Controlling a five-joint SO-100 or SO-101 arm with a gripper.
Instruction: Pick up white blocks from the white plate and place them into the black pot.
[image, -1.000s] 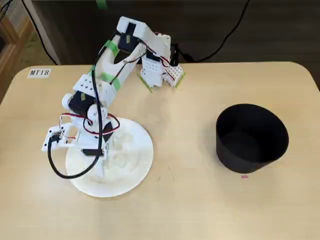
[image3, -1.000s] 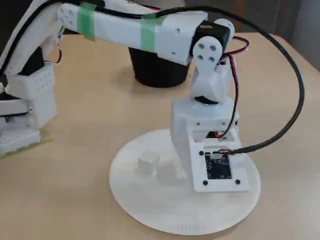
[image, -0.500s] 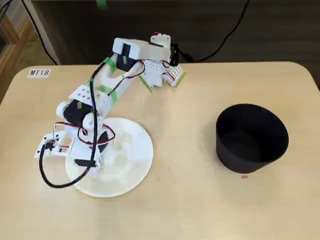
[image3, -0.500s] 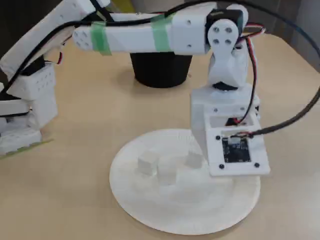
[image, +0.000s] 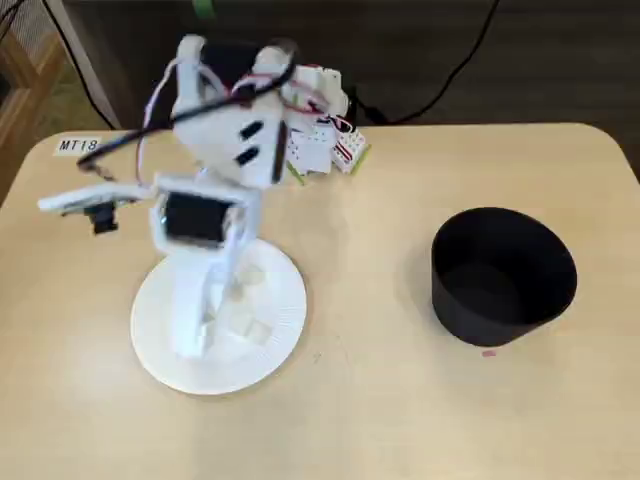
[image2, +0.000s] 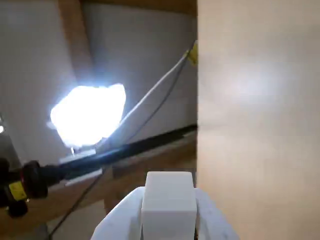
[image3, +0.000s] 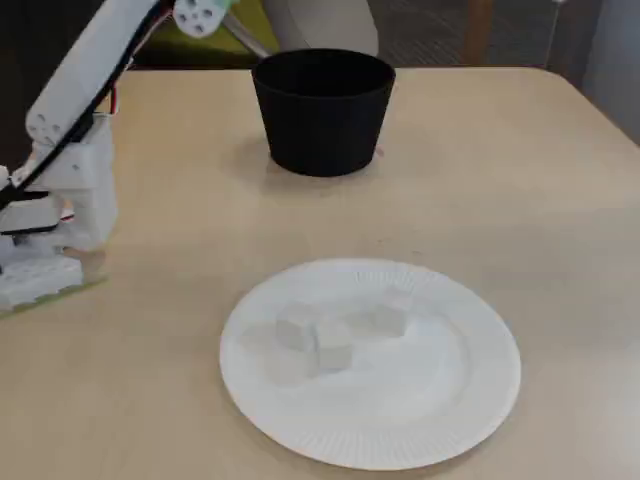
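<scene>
The fingers (image2: 117, 222) look clamped on one white block (image2: 169, 200), high over the white plate (image3: 400, 440). More white blocks (image3: 335, 340) sit close together on the plate, small and pale. Next, I think the arm must carry it across the desk (image3: 520, 200) to the black pot (image3: 322, 120), well apart, and let go there.

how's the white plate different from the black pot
The white plate is flat and shallow with a ribbed rim; the black pot is tall with flared walls. The plate is white, the pot matte black. The plate is wider than the pot. The plate holds white blocks; the pot's inside shows none. Both are round and sit on the table.
</scene>
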